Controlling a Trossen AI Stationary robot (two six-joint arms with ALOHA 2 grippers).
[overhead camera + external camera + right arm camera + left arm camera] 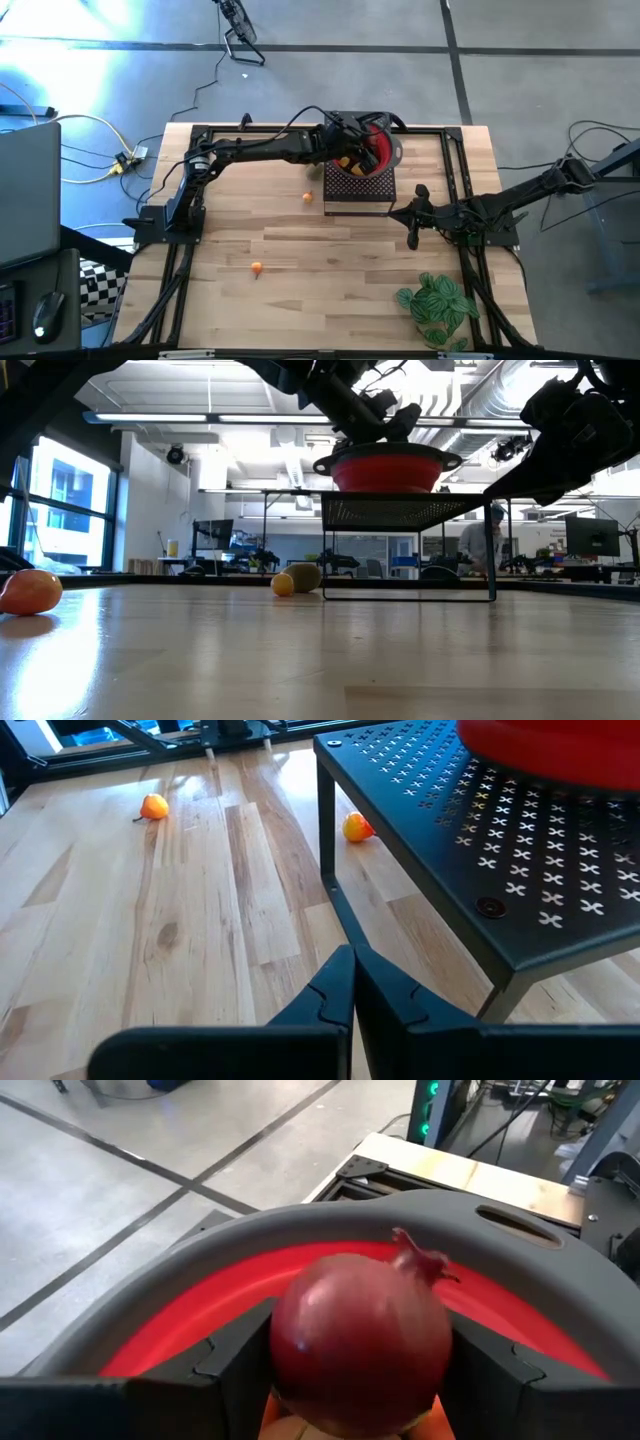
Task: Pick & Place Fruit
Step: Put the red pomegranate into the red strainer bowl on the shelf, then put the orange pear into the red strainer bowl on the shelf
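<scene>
My left gripper (360, 1380) is shut on a dark red, roundish fruit (360, 1345) with a small crown. It is down inside the red bowl (190, 1320), which has a grey rim. The bowl (383, 148) stands on a black perforated stand (357, 192) at the table's far middle. Another yellow-orange fruit (290, 1430) shows below the held one. Two orange fruits (307, 197) (257, 267) lie on the table. My right gripper (413, 238) waits shut, right of the stand, touching nothing. My left gripper pinches the dark red fruit by its two opposite sides (285, 1365) between the two fingers (235, 1370). The fingers come from the table's left, slanting a little downward. The fruit is down in the bowl's red inside, its crown (420, 1260) pointing away from the gripper.
A green leafy plant (437, 305) stands at the near right corner. In the low view an orange fruit (30, 590) lies close by, and a yellow (283, 584) and a greenish one (305, 576) lie beside the stand's leg (324, 550). Bare wood (330, 260) spans the middle.
</scene>
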